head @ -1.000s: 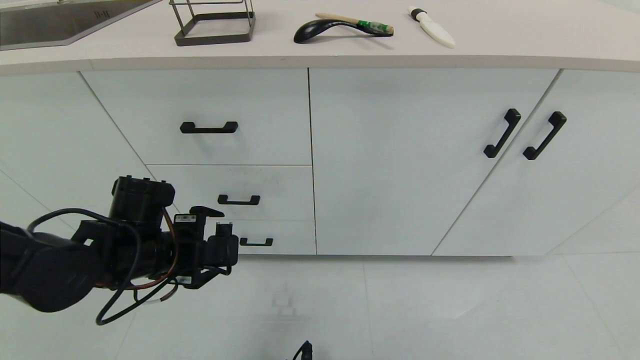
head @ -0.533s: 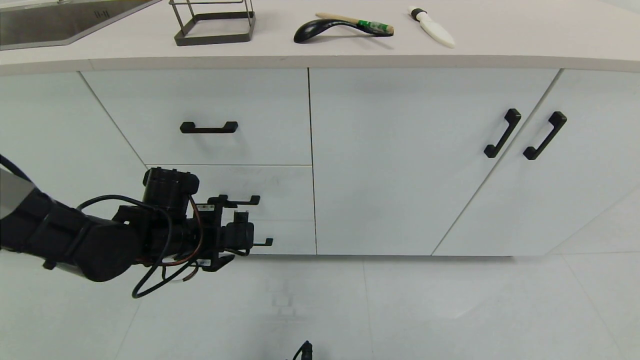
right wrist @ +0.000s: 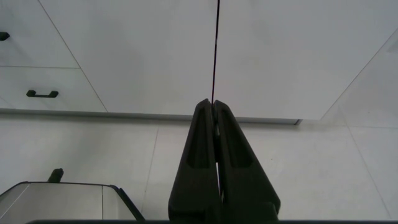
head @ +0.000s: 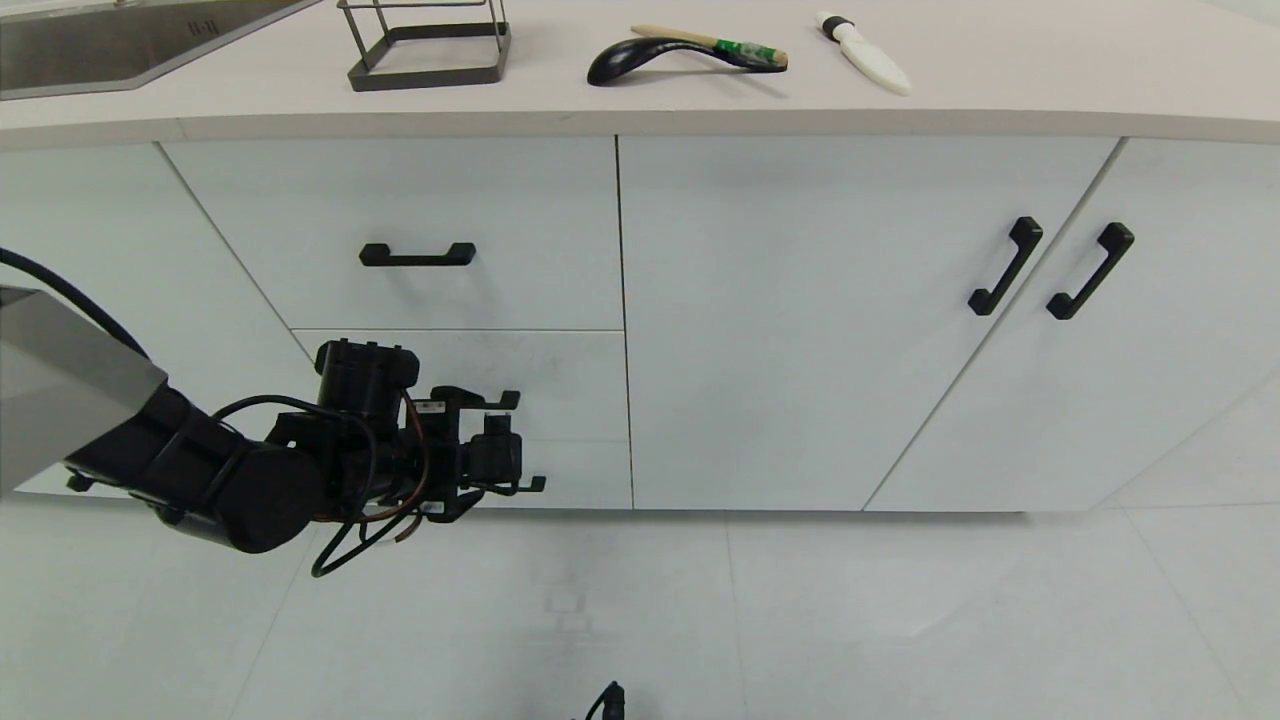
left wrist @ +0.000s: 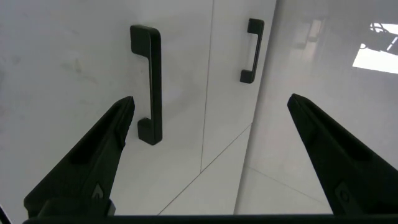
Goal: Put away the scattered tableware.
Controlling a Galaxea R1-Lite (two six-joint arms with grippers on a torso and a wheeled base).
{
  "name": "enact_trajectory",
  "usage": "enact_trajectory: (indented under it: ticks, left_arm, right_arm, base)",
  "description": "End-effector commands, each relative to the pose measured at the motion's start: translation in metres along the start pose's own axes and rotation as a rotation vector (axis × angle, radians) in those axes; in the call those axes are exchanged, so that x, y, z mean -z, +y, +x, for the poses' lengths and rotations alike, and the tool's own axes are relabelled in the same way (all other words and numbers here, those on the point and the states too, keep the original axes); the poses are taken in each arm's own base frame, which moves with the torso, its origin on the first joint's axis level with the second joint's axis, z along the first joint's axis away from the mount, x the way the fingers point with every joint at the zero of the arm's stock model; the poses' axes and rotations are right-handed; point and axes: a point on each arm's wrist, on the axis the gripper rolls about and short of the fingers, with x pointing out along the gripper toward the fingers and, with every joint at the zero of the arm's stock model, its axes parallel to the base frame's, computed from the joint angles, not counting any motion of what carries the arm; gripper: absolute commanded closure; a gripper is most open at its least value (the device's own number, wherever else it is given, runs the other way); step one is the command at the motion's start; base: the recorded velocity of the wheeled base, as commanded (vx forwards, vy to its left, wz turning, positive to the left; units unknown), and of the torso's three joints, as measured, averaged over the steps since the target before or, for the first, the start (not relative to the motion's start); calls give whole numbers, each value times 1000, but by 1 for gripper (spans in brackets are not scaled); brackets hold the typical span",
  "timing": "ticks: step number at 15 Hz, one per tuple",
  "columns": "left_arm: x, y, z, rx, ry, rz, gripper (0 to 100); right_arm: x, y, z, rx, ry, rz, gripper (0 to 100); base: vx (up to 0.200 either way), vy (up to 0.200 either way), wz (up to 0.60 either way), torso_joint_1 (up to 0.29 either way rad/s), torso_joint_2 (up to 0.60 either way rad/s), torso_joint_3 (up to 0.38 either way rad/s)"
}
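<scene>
With its jaws spread wide and nothing between them, the left tool (head: 505,445) hovers low in front of the drawer stack, and from its wrist camera I see the middle drawer's handle (left wrist: 149,93) sitting much closer to one of the fingers (left wrist: 93,162) than to the other. That offset is my main worry: if I close from here, I judge the near finger meets the bar first and pushes the tool sideways, or the grip lands near the bar's end and slips once I pull. I cannot tell how far the fingertips stand off the drawer front, so driving forward risks jabbing the panel. The lowest drawer's handle (left wrist: 252,50) lies just beside, toward the floor, and a small drop could put me on the wrong drawer. A pull that is not square to the front could bind the slide. The right tool (right wrist: 214,155) has its jaws pressed together on nothing and faces the seam between the cabinet doors. The tableware is well apart from both arms, up on the table (head: 1050,70): a black spoon (head: 640,55) touching a wooden-handled utensil (head: 715,42), and a white knife (head: 865,55) beside them, all lying loose.
</scene>
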Motion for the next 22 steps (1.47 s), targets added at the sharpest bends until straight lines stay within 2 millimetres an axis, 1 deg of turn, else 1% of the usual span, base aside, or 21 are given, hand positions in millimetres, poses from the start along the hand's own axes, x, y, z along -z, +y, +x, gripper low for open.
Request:
enact_trajectory:
  ticks: [1, 2, 10, 12, 13, 17, 19, 22]
  left_arm:
    - [4, 0, 2, 0, 10, -5, 0]
    - [7, 1, 2, -4, 18, -9, 0]
    - [11, 2, 6, -21, 25, -14, 0]
    - [9, 6, 13, -35, 17, -9, 0]
    - [8, 7, 14, -39, 15, -8, 0]
    - [9, 2, 25, -22, 28, -9, 0]
    - [8, 6, 33, -35, 28, -5, 0]
    - [9, 6, 36, -44, 40, -7, 0]
  right_arm:
    - [0, 0, 0, 0, 1, 0, 100]
    - [0, 0, 0, -2, 1, 0, 100]
    - [0, 0, 0, 0, 1, 0, 100]
    - [0, 0, 0, -2, 1, 0, 100]
    - [0, 0, 0, -2, 1, 0, 100]
    - [0, 0, 0, -2, 1, 0, 100]
    - [0, 0, 0, -2, 1, 0, 100]
    - [0, 0, 0, -2, 1, 0, 100]
  base:
    - [0, 0, 0, 0, 0, 0]
    - [0, 0, 0, 0, 0, 0]
    - [0, 0, 0, 0, 0, 0]
    - [0, 0, 0, 0, 0, 0]
    - [0, 0, 0, 0, 0, 0]
    - [0, 0, 0, 0, 0, 0]
    - [0, 0, 0, 0, 0, 0]
    - [0, 0, 0, 0, 0, 0]
